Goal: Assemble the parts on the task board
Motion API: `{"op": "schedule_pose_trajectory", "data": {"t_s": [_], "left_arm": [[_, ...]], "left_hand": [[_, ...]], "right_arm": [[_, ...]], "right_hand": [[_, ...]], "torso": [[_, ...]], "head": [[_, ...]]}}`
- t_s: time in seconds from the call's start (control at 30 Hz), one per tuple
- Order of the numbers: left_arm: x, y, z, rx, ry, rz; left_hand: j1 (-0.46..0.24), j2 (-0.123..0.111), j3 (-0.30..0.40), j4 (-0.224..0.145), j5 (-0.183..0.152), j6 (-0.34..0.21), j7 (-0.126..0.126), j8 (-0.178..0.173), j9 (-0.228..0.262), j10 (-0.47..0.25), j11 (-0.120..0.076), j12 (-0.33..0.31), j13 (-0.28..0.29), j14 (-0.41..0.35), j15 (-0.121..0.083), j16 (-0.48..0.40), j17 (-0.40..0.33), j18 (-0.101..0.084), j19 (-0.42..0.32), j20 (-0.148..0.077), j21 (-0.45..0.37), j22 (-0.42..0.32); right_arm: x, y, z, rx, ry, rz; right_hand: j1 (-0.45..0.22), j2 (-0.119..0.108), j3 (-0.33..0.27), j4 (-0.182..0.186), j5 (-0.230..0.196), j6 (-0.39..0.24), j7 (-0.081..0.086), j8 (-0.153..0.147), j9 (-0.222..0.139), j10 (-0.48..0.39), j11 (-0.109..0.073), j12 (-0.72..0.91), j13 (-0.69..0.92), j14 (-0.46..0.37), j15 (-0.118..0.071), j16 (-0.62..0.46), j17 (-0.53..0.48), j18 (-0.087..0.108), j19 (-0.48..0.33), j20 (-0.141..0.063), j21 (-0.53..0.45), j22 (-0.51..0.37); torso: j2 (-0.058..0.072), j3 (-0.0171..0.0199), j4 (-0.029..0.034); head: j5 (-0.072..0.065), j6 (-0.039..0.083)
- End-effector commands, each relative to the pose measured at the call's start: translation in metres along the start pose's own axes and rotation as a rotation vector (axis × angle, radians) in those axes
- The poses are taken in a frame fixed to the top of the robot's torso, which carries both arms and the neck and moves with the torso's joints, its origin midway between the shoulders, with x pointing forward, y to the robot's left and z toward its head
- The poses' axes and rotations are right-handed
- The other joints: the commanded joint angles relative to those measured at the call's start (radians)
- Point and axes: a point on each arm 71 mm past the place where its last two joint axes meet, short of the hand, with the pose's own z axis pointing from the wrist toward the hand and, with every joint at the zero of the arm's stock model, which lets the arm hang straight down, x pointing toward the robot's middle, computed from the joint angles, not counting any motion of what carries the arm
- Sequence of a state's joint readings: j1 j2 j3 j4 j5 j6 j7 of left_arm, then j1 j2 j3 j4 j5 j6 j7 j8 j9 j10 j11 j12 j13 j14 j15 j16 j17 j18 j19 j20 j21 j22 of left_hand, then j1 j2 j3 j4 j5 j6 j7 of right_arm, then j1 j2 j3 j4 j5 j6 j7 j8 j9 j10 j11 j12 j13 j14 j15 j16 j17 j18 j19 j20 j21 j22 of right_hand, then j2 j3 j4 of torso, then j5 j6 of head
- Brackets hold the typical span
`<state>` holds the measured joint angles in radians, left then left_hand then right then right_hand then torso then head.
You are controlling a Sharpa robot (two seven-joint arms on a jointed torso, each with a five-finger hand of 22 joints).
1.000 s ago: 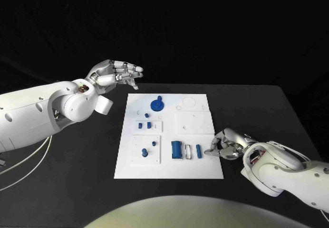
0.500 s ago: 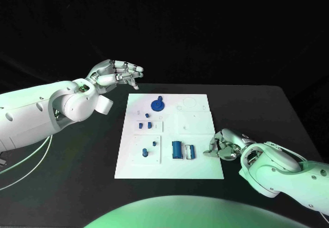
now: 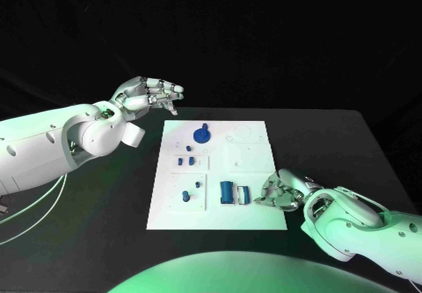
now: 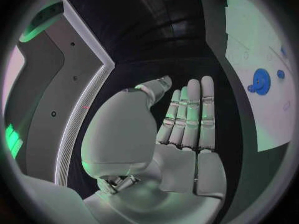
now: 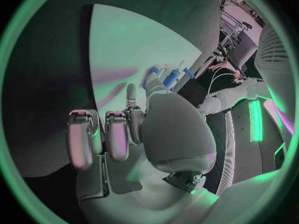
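The white task board (image 3: pixel 250 213) lies in the middle of the black table. On it are a round blue part (image 3: pixel 202 133), four small blue parts (image 3: pixel 185 161), a blue peg (image 3: pixel 185 196), a blue cylinder (image 3: pixel 227 192) and a slim blue part (image 3: pixel 244 195) beside the cylinder. My right hand (image 3: pixel 280 192) sits low at the board's right edge with its fingers curled. No fingertip touches the slim blue part (image 5: pixel 152 74). My left hand (image 3: pixel 149 94) hovers high beyond the board's far left corner, fingers loosely bent, holding nothing (image 4: pixel 187 119).
The board's right half has white recesses (image 3: pixel 246 157) and a ring outline (image 3: pixel 242 130). Black table (image 3: pixel 334 146) stretches to the right of the board and on its left. My left forearm (image 3: pixel 61 146) hangs over the table's left side.
My right hand has moved left onto the board's edge, and the slim blue part has shifted left with it to sit next to the cylinder. The left hand has not moved.
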<state>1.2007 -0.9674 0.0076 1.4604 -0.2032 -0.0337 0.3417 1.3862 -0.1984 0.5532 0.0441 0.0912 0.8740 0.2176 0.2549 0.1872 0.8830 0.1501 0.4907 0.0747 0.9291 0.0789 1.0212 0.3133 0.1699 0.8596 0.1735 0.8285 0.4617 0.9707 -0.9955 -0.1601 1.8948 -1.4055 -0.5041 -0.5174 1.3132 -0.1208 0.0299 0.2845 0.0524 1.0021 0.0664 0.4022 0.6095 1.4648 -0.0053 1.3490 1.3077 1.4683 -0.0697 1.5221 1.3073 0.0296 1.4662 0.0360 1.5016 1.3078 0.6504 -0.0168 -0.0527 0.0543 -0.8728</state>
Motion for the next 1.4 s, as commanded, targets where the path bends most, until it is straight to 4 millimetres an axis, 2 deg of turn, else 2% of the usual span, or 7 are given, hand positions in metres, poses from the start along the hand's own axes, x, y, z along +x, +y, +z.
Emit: {"op": "schedule_pose_trajectory", "data": {"t_s": [0.03,0.2,0.53,0.9,1.4], "left_arm": [[0.002,-0.001,0.001,0.006,0.015,-0.006],[0.003,-0.001,0.001,0.005,0.017,-0.007],[0.003,-0.001,0.001,0.002,0.019,-0.007],[0.003,-0.001,0.001,0.000,0.023,-0.009],[0.004,0.000,0.001,-0.004,0.027,-0.010]], "left_hand": [[0.004,0.003,-0.001,0.003,0.003,-0.007,-0.002,0.004,0.001,-0.007,0.003,0.006,-0.001,-0.002,0.001,0.005,0.001,0.013,0.008,-0.001,-0.004,0.000],[0.004,0.003,-0.001,0.003,0.003,-0.007,-0.002,0.004,0.001,-0.007,0.003,0.006,-0.001,-0.002,0.001,0.005,0.001,0.013,0.008,-0.001,-0.004,0.000],[0.004,0.003,-0.001,0.003,0.003,-0.007,-0.002,0.004,0.001,-0.007,0.003,0.006,-0.001,-0.002,0.001,0.005,0.001,0.013,0.008,-0.001,-0.004,0.000],[0.004,0.005,0.001,0.003,0.003,-0.008,-0.002,0.005,0.001,-0.009,0.003,0.007,-0.001,-0.002,0.001,0.004,0.001,0.013,0.008,-0.001,-0.004,0.000],[0.003,0.005,0.000,0.004,0.003,-0.008,-0.001,0.005,0.001,-0.009,0.003,0.007,-0.002,-0.002,0.002,0.004,0.001,0.013,0.008,-0.001,-0.004,0.000]], "right_arm": [[0.001,0.005,0.000,-0.014,-0.016,0.025],[0.002,0.010,0.003,-0.020,-0.017,0.033],[0.005,0.015,0.009,-0.023,-0.015,0.045],[0.009,0.019,0.016,-0.018,0.013,0.019],[0.011,0.018,0.021,-0.009,0.031,-0.035]], "right_hand": [[-0.017,0.005,0.000,0.007,-0.002,0.009,0.001,0.001,0.001,0.007,-0.002,0.001,0.098,0.078,0.000,0.002,0.139,-0.015,0.079,0.005,0.006,0.244],[-0.036,0.020,0.004,0.007,-0.002,0.018,-0.003,0.003,0.003,0.011,-0.005,0.006,0.102,0.078,-0.002,0.003,0.141,-0.016,0.080,0.003,0.008,0.245],[-0.049,0.036,0.006,0.007,-0.002,0.026,-0.006,0.007,0.006,0.013,-0.008,0.009,0.104,0.078,-0.004,0.003,0.143,-0.017,0.082,0.001,0.012,0.246],[-0.044,0.037,0.009,0.002,-0.002,0.034,-0.011,0.012,0.009,0.016,-0.012,0.013,0.108,0.078,-0.007,0.003,0.143,-0.016,0.081,0.000,0.011,0.246],[0.009,0.025,0.023,-0.015,-0.001,0.048,-0.025,0.030,0.021,0.023,-0.024,0.027,0.120,0.079,-0.017,0.003,0.144,-0.017,0.082,-0.009,0.012,0.246]], "torso": [[0.000,-0.0006,-0.0008],[0.002,-0.0003,0.0016],[0.002,0.0001,0.0003],[0.002,0.0000,0.0006],[0.001,0.0001,-0.0007]], "head": [[0.000,0.000],[-0.001,0.000],[0.004,0.000],[0.007,0.000],[0.008,0.000]]}}
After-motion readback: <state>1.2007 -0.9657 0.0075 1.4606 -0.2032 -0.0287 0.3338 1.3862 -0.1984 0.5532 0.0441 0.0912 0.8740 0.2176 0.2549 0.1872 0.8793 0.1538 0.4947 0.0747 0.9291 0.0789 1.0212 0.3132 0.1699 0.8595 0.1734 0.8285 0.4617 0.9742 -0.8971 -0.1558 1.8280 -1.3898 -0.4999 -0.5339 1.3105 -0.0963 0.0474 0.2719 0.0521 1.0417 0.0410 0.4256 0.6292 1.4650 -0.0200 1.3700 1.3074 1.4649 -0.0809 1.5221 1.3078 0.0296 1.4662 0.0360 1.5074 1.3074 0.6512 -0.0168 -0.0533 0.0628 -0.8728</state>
